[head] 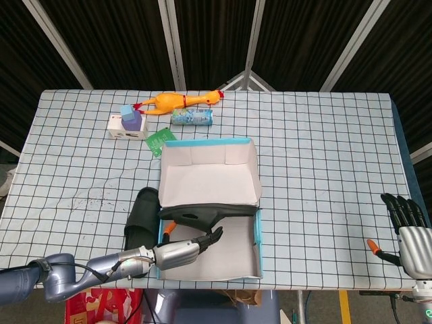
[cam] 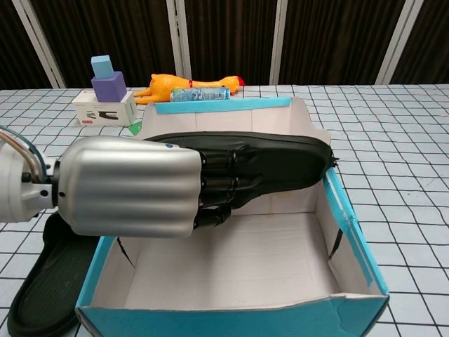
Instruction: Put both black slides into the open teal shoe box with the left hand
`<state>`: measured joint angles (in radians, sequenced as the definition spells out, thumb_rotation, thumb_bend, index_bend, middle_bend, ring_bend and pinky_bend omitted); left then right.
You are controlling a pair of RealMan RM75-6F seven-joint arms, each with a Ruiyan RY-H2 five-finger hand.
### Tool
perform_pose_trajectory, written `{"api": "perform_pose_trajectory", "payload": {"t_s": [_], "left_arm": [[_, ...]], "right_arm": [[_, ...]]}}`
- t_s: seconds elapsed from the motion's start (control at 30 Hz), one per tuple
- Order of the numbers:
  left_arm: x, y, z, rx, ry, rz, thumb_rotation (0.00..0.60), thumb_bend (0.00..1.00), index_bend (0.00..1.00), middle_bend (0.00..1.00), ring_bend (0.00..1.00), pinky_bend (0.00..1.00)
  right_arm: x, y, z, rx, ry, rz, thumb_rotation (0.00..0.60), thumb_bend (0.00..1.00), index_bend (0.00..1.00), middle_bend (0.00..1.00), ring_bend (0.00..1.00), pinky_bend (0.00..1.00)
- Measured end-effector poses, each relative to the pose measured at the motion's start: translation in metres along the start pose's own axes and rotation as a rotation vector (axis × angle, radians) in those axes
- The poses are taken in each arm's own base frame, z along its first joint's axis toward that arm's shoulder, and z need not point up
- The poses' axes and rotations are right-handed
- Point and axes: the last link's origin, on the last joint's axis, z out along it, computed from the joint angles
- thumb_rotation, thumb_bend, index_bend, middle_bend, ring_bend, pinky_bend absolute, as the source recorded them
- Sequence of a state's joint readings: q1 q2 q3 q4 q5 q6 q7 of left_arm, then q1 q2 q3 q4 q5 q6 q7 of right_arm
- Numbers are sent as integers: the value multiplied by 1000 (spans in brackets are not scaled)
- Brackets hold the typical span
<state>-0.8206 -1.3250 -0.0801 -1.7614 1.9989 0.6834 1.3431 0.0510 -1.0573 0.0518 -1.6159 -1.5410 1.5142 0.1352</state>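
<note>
One black slide (cam: 280, 163) is being held over the teal shoe box (cam: 354, 242) by the left hand (cam: 133, 186); it looks light and bendy, best gripped along its side.

Two black slides: one (head: 209, 212) across the box, one (head: 140, 219) on the tabletop (head: 324, 155). One teal shoe box (head: 258, 244). One rubber chicken (head: 177, 100), one can (head: 192, 117), one white carton (head: 125, 128), one purple block (head: 133, 119), one blue block (head: 126, 110), one green card (head: 160, 140).
</note>
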Motion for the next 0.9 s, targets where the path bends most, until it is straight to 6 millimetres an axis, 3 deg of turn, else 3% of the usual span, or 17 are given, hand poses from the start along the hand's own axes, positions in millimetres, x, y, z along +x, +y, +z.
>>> {"api": "perform_pose_trajectory", "payload": {"t_s": [0.9], "left_arm": [[-10, 3, -1, 63, -35, -159, 600, 555, 440, 495, 68, 72]], "right_arm": [[0, -2, -1, 2, -8, 3, 600, 247, 47, 90, 45, 40]]}}
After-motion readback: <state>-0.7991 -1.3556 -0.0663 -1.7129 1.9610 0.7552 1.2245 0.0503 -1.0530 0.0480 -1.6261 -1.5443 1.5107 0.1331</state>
